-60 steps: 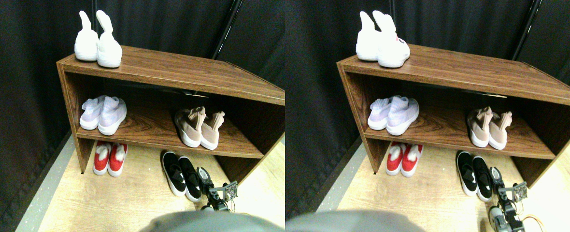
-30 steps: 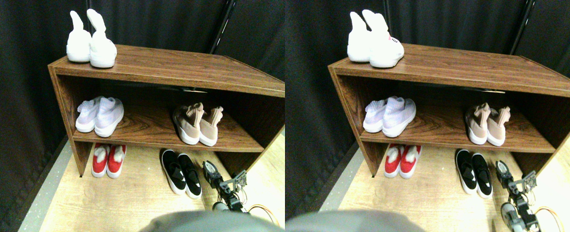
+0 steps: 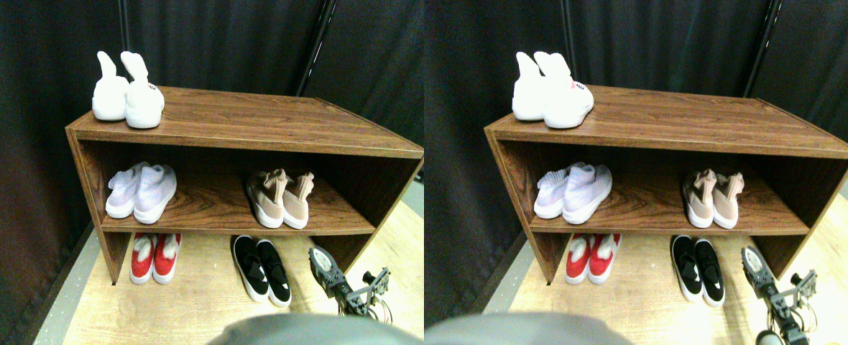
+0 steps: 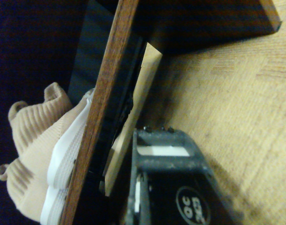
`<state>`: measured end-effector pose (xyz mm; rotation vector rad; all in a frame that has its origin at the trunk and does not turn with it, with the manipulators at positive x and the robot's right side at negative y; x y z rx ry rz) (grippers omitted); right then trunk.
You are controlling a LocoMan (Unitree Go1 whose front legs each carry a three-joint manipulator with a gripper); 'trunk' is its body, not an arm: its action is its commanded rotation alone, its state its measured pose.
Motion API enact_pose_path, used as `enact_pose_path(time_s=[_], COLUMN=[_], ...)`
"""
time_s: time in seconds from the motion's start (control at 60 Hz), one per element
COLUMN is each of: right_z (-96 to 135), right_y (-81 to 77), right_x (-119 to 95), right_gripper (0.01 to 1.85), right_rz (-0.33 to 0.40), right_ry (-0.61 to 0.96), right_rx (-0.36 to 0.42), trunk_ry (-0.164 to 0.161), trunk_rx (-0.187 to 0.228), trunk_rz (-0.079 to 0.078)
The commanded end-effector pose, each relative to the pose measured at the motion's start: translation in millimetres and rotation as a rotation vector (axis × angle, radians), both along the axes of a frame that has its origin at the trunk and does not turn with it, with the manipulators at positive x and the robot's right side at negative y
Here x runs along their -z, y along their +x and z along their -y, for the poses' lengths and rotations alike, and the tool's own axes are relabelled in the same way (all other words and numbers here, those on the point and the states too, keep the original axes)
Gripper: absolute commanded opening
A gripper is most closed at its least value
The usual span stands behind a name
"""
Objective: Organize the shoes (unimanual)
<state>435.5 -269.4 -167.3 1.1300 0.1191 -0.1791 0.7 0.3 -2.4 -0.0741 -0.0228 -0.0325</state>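
Since one second ago the right gripper (image 3: 321, 259) has drawn away from the black slip-ons (image 3: 261, 268): before it was just beside the right shoe of the pair, now it is near them with bare floor (image 3: 201, 309) between. The whole picture has shifted too, so the camera moved; the shoes keep their places. I cannot tell if the jaws are open or closed; nothing is seen between them.

On the top board of the wooden shoe rack (image 3: 251, 133) stands the white pair (image 3: 128, 97), at the left end. On the middle shelf the pale-lavender pair (image 3: 141, 190) is at the left and the dusty-pink sock-shoes (image 3: 278, 198) at the right. Under the shelf, on the floor, the red pair (image 3: 153, 256) is at the left and the black slip-ons at the right. In the wrist view the pink sock-shoes (image 4: 37, 154) show behind the shelf edge (image 4: 103, 112).
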Motion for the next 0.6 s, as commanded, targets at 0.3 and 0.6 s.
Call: enact_pose_path(time_s=[0.3,0.6], right_z=[-8.1,-17.5], right_y=[-51.7,-75.3], right_x=[-56.6,-103.2], right_gripper=[0.06,0.06], right_rz=[0.174,0.324], right_ry=[-0.018,-0.044], right_rx=[-0.185,-0.260], trunk_ry=[0.018,0.031], trunk_rx=[0.019,0.026], trunk_rz=[0.072,0.119])
